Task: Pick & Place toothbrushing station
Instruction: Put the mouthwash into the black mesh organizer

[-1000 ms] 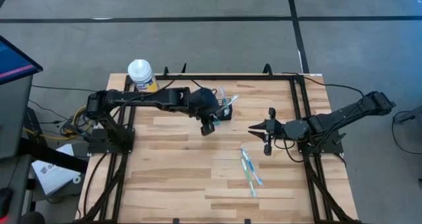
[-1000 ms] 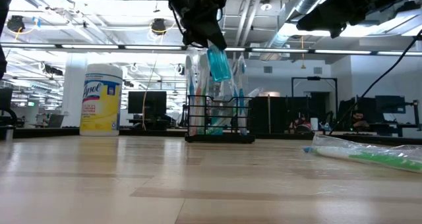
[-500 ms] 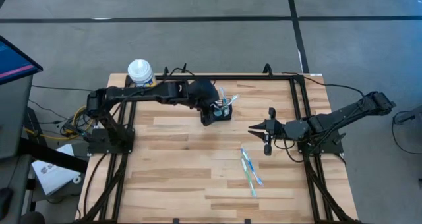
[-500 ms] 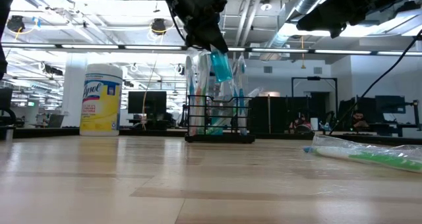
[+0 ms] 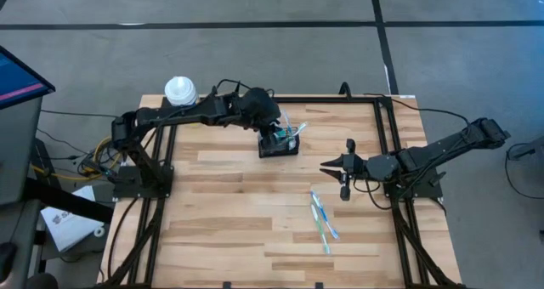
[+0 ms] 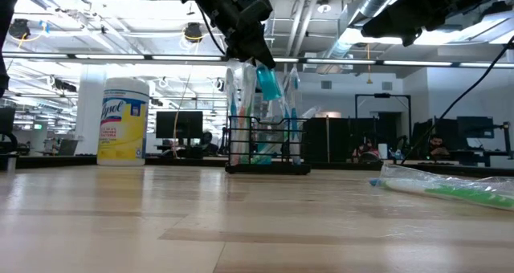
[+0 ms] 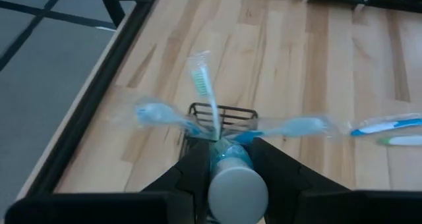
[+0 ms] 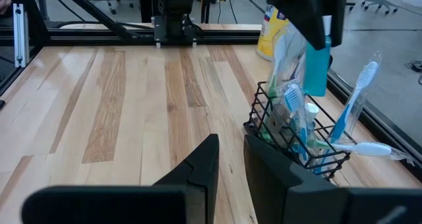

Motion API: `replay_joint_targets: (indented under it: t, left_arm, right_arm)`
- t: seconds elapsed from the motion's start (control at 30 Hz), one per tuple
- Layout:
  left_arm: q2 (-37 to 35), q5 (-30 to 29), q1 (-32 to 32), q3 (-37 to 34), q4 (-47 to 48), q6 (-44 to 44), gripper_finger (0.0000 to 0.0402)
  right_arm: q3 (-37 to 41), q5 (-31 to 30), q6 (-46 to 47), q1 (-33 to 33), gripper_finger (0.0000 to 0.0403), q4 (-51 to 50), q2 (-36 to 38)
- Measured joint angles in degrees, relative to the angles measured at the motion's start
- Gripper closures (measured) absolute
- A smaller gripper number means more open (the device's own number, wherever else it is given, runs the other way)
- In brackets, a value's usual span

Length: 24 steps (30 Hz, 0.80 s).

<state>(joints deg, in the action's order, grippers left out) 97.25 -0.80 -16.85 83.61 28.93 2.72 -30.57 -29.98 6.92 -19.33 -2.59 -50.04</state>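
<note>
Now I see the small black wire-mesh holder box (image 5: 280, 144) standing toward 12 o'clock on the striped wooden table (image 5: 238, 229). My left gripper (image 5: 274, 134) hangs right above it, pinching a smooth blue tube (image 6: 267, 82). My right gripper (image 5: 333, 165) waits at 3 o'clock, fingers slightly apart.

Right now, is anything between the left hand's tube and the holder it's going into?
Nothing separate blocks it. The left hand holds the blue tube right above the holder, but wrapped toothbrushes already stand inside it, so the tube must slip down between them.
</note>
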Motion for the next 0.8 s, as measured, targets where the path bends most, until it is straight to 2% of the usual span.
replay_joint_targets:
  t: [0.57, 0.7, 0.8]
  left_arm:
    - [0.7, 4.3, -3.1, 0.0, -1.4, 3.7, 0.0315]
    - [2.1, 8.1, -3.9, -0.1, -2.6, 4.6, 0.0315]
    - [3.1, 6.6, -3.9, 0.0, -2.2, 4.9, 0.0315]
  right_arm:
    - [0.0, 0.0, 0.0, 0.0, 0.0340, 0.0, 0.0]
    - [0.0, 0.0, 0.0, 0.0, 0.0340, 0.0, 0.0]
    - [0.0, 0.0, 0.0, 0.0, 0.0340, -0.2, 0.0]
